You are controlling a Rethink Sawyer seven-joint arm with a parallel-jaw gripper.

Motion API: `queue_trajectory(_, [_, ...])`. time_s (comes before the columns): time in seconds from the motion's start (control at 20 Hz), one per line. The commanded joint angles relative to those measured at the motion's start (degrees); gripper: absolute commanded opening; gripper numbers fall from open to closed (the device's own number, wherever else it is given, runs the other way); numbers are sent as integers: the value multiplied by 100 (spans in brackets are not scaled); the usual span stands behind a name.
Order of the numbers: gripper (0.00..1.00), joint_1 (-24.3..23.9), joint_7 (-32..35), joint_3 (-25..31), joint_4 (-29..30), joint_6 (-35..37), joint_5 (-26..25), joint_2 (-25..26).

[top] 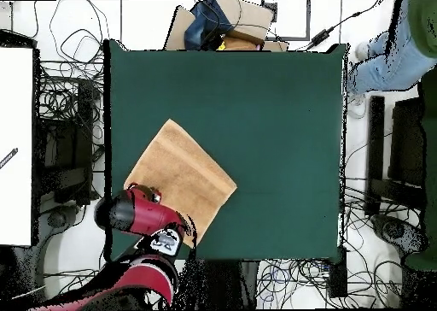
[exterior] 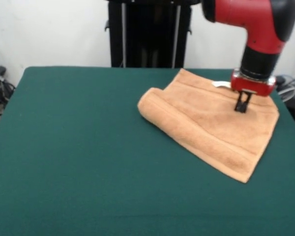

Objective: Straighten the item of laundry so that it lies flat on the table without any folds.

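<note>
Tan hand towel lies near one corner of the green worktop, doubled over, with a rolled fold along one edge. Tool touches the towel beside its white tag, fingers nearly together; whether it pinches cloth is unclear. Unfolding remains.

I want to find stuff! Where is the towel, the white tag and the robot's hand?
towel (exterior: 211,123), front view, on its flat middle.
white tag (exterior: 220,84), front view, on the strip at the towel's far edge.
gripper (exterior: 241,108), front view, at its black tips above the towel.
</note>
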Motion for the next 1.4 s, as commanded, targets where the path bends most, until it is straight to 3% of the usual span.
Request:
queue_trajectory(0.05, [0,539,2025,849,80,463,689,-52])
queue_trajectory(0.25, [0,425,2020,997,183,120,785,-28])
queue_trajectory(0.4, [0,-156,1996,1432,361,-489,413,125])
queue_trajectory(0.55, [0,-344,1844,1349,410,-572,284,113])
queue_trajectory(0.75, [0,-1204,1662,1462,372,-1143,-313,460])
queue_trajectory(0.95, [0,-1982,1255,1299,402,-1009,-795,313])
queue_trajectory(1.1, [0,-2043,1239,1038,431,-592,-763,3])
queue_trajectory(1.4, [0,-2238,1480,1212,653,-497,-762,-251])
